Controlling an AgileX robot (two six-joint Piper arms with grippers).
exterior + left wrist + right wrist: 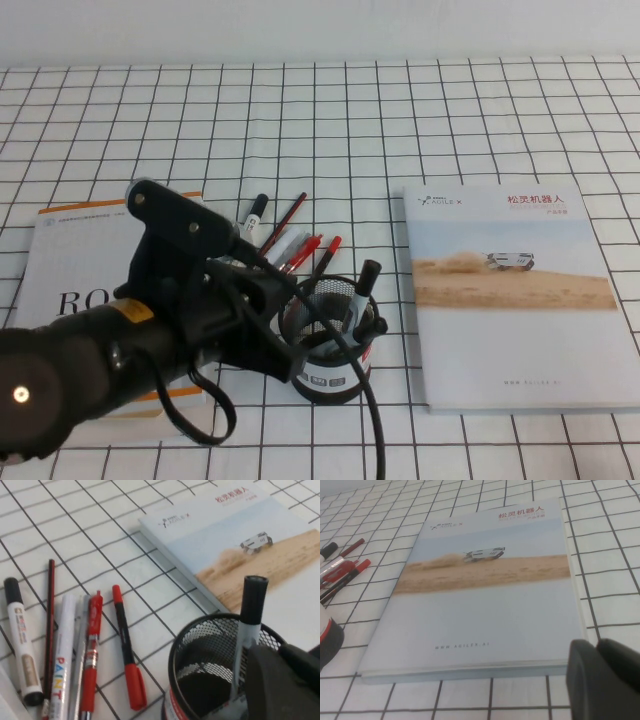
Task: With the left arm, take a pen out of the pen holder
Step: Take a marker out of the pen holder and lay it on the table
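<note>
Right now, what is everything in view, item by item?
pen holder: one, black mesh, table centre
markers: two, black caps, standing in the pen holder
loose pens: five or six, red, black, white, lying beyond the holder
booklet: one, pale blue and sand, right of holder
book: one, white, table's left
tablecloth: one, white, black grid
left gripper: one, black, shut, at holder's rim
right gripper: one, black, shut, by booklet's near corner

A white worktop (400,110) ruled in black squares carries a booklet (515,300) on the right, its cover showing a vehicle on sand. A white book (60,270) lies on the left. Between them, loose pens (62,655) lie side by side.
</note>
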